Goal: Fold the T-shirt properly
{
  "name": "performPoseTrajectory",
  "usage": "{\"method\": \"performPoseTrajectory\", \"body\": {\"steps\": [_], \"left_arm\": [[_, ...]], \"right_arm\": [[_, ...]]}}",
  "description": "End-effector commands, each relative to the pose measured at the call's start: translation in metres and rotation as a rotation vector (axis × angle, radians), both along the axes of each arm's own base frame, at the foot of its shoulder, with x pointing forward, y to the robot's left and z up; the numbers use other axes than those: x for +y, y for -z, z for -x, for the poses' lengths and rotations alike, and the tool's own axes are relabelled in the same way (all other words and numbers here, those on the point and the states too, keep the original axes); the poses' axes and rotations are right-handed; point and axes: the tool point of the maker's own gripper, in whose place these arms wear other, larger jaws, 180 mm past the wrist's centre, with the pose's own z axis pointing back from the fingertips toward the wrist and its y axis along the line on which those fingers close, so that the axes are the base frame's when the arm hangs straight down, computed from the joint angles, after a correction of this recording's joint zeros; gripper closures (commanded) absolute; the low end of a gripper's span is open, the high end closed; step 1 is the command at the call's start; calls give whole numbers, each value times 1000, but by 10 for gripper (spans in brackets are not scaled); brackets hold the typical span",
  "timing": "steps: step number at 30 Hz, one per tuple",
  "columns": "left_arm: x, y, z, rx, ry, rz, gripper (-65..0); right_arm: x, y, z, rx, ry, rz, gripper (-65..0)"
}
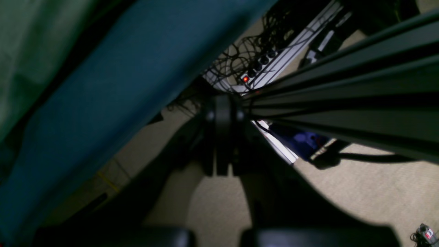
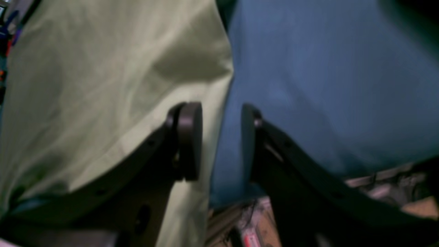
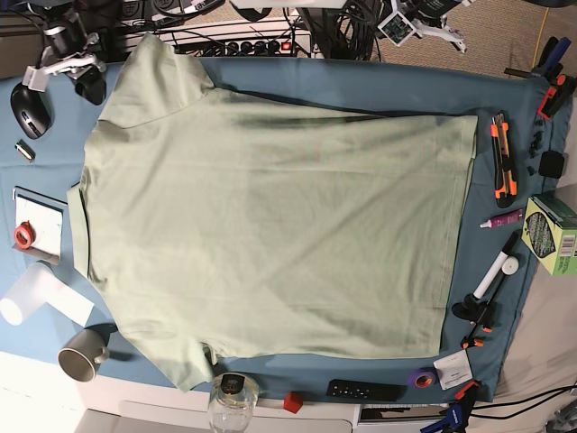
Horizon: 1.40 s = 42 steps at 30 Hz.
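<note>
While the T-shirt [image 3: 270,216] lies spread flat on the teal table cloth [image 3: 361,81], the right gripper [image 2: 221,140] gapes part-open over its edge, apparently empty, and the left gripper [image 1: 219,168] is closed on nothing.

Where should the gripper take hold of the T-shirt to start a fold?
Probably at the hem corner of the T-shirt, coming in from the table's edge: the shirt lies flat and spread, and its straight hem edge sits exposed on the blue cloth.

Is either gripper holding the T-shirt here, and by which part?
Neither. The right gripper is open beside the T-shirt edge; the left gripper is shut on nothing.
</note>
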Motion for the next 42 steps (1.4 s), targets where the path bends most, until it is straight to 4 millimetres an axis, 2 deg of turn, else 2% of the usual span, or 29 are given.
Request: {"method": "performPoseTrajectory", "body": {"steps": [1, 6, 11, 15, 17, 21, 27, 28, 29, 30, 31, 36, 42], "left_arm": [[-4, -7, 0, -12, 2, 23, 0], [-3, -6, -1, -18, 4, 16, 0], [1, -5, -3, -37, 17, -22, 0], [4, -5, -9, -60, 23, -44, -136], [4, -6, -12, -71, 20, -43, -168], [9, -6, -20, -89, -20, -54, -170], [15, -5, -23, -117, -5, -110, -171], [17, -5, -25, -126, -1, -127, -171], [20, -4, -27, -138, 4, -150, -171], [23, -3, -31, -148, 7, -176, -171], [28, -3, -36, -162, 0, -206, -171], [67, -16, -79, -266, -202, -303, -171], [116, -42, -116, -310, -423, -209, -171]], "right_arm": [[-1, -7, -2, -27, 1, 9, -198], [10, 7, 7, 4, 48, -31, -198], [16, 12, 10, 15, 51, -49, -198], [27, 19, 13, 39, 33, -76, -198], [40, 29, 15, 62, 10, -111, -198], [63, 52, 20, 108, -20, -179, -198], [63, 58, 23, 125, -20, -186, -194], [62, 58, 23, 127, -22, -182, -160], [62, 58, 23, 130, -24, -180, -100], [62, 59, 24, 137, -28, -174, -35], [63, 61, 25, 147, -34, -167, 0], [65, 61, 26, 152, -59, -153, 0], [65, 62, 27, 153, -59, -153, 0]]}}
